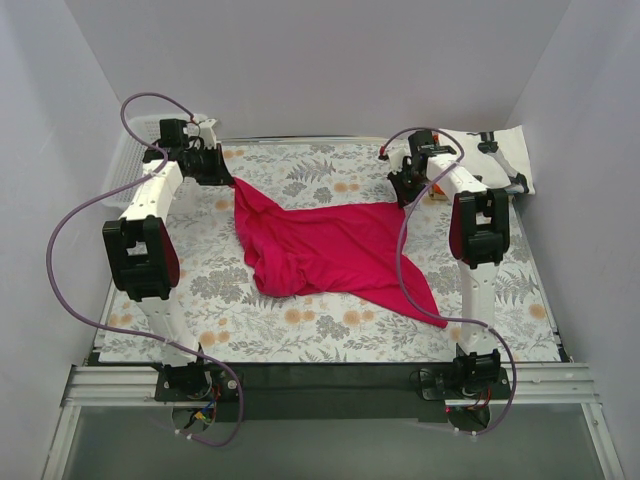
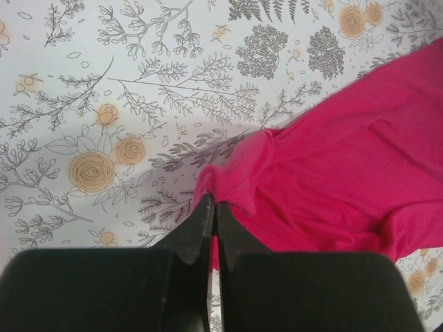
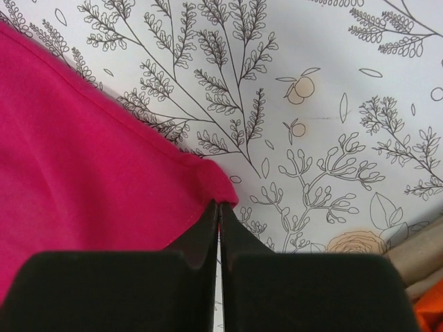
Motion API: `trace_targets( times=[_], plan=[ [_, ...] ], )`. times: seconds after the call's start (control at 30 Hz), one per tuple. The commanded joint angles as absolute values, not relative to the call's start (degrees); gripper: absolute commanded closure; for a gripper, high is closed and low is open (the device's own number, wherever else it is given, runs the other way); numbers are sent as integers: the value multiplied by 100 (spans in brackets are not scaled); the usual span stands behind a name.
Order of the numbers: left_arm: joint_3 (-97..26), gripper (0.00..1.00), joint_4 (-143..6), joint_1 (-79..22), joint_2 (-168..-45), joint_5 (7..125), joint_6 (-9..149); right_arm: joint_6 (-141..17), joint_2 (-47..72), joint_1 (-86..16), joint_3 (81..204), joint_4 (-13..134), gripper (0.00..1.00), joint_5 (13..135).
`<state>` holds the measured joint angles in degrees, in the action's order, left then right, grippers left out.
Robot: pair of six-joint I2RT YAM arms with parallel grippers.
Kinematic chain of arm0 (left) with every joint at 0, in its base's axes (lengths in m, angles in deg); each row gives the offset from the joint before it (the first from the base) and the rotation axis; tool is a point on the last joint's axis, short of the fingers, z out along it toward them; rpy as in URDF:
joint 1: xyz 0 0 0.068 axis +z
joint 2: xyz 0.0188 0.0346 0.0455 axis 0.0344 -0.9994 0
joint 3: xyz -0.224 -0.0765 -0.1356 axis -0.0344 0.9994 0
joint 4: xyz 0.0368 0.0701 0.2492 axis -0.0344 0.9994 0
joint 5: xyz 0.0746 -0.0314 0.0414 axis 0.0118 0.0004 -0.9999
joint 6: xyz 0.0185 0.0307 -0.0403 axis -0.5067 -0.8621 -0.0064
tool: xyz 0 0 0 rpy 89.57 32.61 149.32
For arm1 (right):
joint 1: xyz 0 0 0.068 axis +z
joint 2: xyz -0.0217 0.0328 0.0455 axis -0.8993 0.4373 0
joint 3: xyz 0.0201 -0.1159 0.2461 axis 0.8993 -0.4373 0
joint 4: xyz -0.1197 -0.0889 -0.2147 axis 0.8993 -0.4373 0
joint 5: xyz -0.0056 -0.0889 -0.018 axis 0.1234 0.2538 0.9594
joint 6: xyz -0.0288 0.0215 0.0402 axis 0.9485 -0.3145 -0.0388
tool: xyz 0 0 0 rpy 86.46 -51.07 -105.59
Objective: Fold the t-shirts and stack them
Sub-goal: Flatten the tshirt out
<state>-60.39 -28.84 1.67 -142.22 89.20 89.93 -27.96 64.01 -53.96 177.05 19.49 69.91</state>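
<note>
ROBOT ARMS GRIP BOTH FAR CORNERS OF SHIRT: A crimson-pink t-shirt (image 1: 325,250) lies spread and rumpled across the middle of a floral-patterned worktop (image 1: 300,335), held at two far points by a pair of robot arms. The left tool (image 1: 224,178) is clenched on a bunched fold at the shirt's far left corner. The left wrist view shows its dark fingers (image 2: 197,228) pressed together with the cloth puckered at their tips. The right tool (image 1: 404,196) is clenched on the shirt's far right edge. In the right wrist view its fingers (image 3: 201,228) meet over a corner of hemmed fabric, and the rest of the garment runs off to the left. Between the two grips the far edge of the shirt runs in a shallow dip. The near part bunches into folds at the left and tapers to a point at the near right, close to the right arm's base. A white mesh basket (image 1: 135,150) stands at the far left corner, beside the left arm. A scrap of orange cloth (image 3: 430,308) shows at the lower right of the right wrist view, apart from the crimson shirt.
</note>
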Motion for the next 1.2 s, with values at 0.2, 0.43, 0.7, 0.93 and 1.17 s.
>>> trace_targets(
  times=[0.2,0.43,0.7,0.93,1.17],
  plan=[
    [-7660,100,-2426,207,-13883,8738,9179,-2629,4748,-5870,18224,1801,99,6944],
    [-8883,100,-2391,234,-13795,8658,9522,-2462,3782,-6257,19077,1792,99,7128],
    [-8849,100,-3084,234,-13233,8422,9681,-2471,3280,-6346,19553,2011,99,7339],
    [-8910,100,-3472,234,-12802,8114,9654,-2480,2893,-6346,19554,2494,99,7691],
    [-8131,100,-4217,234,-11775,7841,9611,-2585,2226,-6354,19439,2978,99,7911]
  ],
)
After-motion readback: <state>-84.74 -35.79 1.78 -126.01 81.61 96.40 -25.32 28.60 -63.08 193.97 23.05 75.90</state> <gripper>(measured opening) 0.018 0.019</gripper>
